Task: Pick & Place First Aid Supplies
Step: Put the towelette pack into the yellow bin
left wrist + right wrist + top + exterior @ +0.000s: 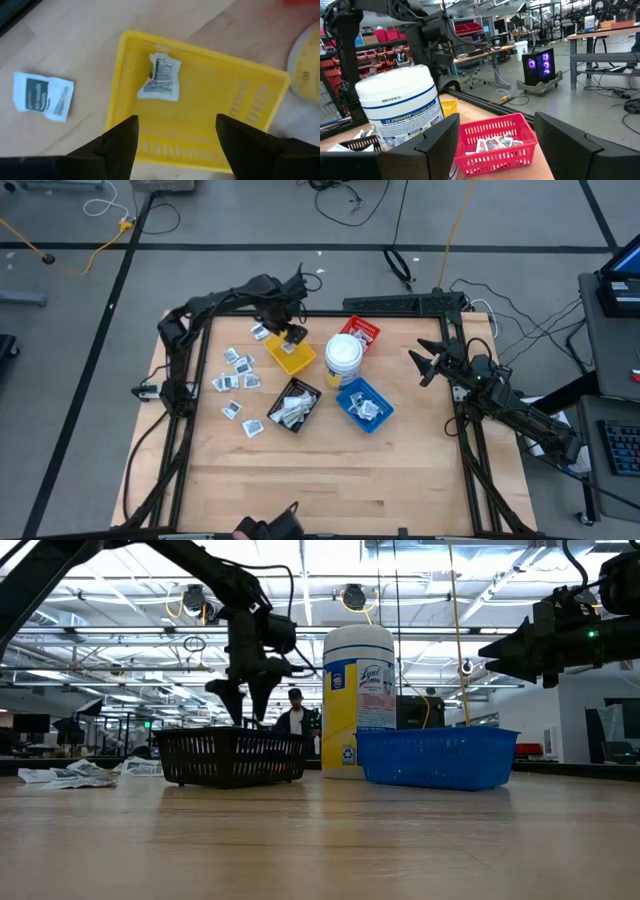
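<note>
Above the yellow tray hangs the left pincer, its two fingers spread wide and holding nothing. One crumpled packet lies inside the tray right below it. The loose packets wait on the bench at about eight o'clock from this pincer, much nearer to it than to the right pincer, which waits open and empty at the bench's right edge.

white wipes tub standing mid-counter, yellow tray, red tray, blue tray, black tray sitting around it
</note>
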### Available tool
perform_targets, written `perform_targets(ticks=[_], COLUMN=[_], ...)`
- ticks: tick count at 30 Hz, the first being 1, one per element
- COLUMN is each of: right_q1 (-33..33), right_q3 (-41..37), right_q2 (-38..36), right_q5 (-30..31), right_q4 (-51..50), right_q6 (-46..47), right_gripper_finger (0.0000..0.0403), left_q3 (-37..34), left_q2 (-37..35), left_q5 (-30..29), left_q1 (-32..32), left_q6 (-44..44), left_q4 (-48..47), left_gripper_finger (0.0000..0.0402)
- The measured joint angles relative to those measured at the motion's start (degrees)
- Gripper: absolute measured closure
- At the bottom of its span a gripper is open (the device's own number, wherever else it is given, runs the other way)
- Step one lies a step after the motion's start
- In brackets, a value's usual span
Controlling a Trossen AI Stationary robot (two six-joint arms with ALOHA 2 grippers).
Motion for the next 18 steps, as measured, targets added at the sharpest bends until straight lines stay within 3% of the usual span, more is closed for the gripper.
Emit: perform_targets(ticks=[9,18], right_q1=[0.0,0.0], right_q3=[0.0,0.0], right_q2=[0.0,0.0], right_q5=[0.0,0.0], right_q4=[0.0,0.0], right_q6=[0.0,0.0], right_gripper_finger=[0.0149,0.0149], left_q3=[-2.8,-15.5], left_q2=[-4.7,-15.1], left_q5=[-0.3,-0.4], left_q1=[-4.4,-11.2], left_q6=[0.2,-2.9], left_q4=[-2.2,0.7], left_gripper_finger=[0.0130,0.0130])
